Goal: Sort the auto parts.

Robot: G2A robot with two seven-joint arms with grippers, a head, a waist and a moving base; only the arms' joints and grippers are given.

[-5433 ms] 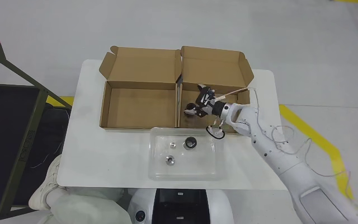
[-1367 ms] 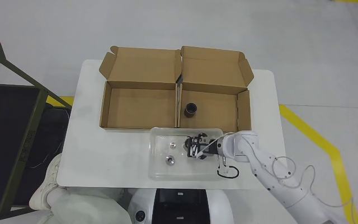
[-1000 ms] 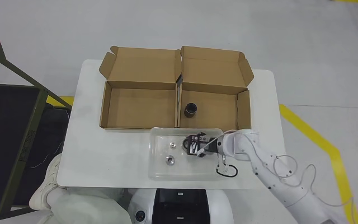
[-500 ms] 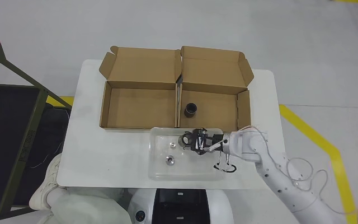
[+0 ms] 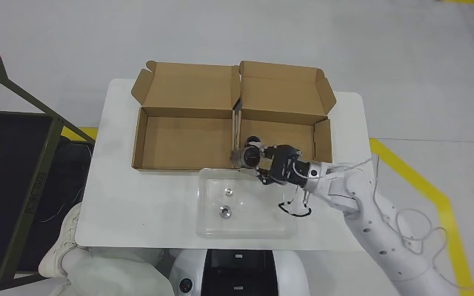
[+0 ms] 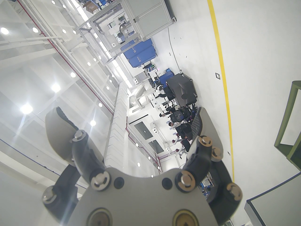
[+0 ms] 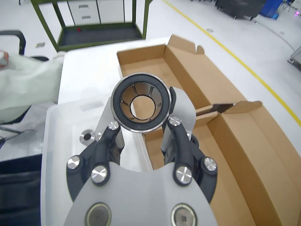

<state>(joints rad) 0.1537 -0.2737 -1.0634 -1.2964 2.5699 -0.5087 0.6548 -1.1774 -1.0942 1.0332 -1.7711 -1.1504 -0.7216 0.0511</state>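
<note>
Tabletop (image 5: pixel 118 148) bore two open cardboard boxes (image 5: pixel 185 144) and a clear tray (image 5: pixel 281 222). The right gripper (image 7: pixel 141 109) clamped a metal sleeve (image 7: pixel 116 102) over the right box's near corner. The left gripper (image 6: pixel 129 121), jaws apart, faced a bright factory hall.

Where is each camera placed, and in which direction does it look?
Top view: above the arms, looking down at table, left box, right box, clear tray; right arm shows.
Left wrist view: on that wrist, facing the hall; left gripper shows, open.
Right wrist view: on that wrist, facing across the table; right gripper clamps a bearing.
Shared: top and right wrist views both show bearing, boxes, tray.
</note>
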